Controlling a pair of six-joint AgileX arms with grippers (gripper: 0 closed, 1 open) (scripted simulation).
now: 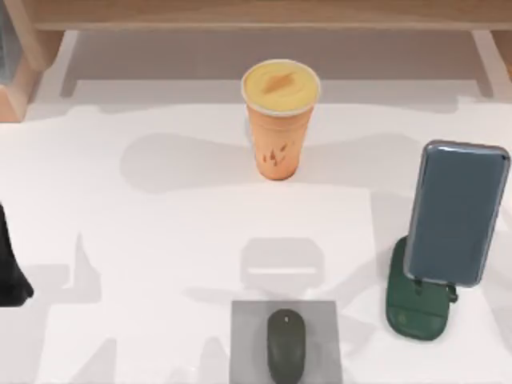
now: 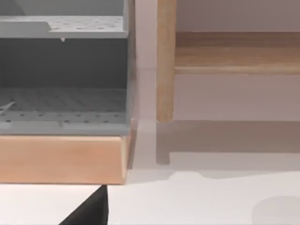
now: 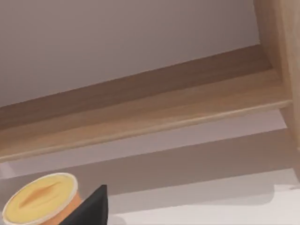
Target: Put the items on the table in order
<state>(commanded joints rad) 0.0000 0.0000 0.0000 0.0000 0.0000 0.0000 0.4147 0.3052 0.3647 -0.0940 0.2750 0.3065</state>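
Observation:
An orange drink cup (image 1: pixel 279 128) with a yellow lid stands upright at the back middle of the white table (image 1: pixel 160 240). The blue-grey phone (image 1: pixel 458 212) leans upright on a dark green stand (image 1: pixel 414 308) at the right. Near the front edge, the dark olive-grey mouse (image 1: pixel 286 346) lies on a flat grey pad (image 1: pixel 248 336). My left arm (image 1: pixel 11 268) is parked at the table's left edge, with a black tip of its gripper (image 2: pixel 89 212) facing the shelf corner. My right gripper (image 3: pixel 91 210) is well away from the cup.
A light wooden shelf (image 1: pixel 256 12) runs along the back of the table, with a leg (image 2: pixel 165 61) at its left end. A grey perforated rack (image 2: pixel 63 93) on a wooden base (image 2: pixel 61 157) stands at the far back left.

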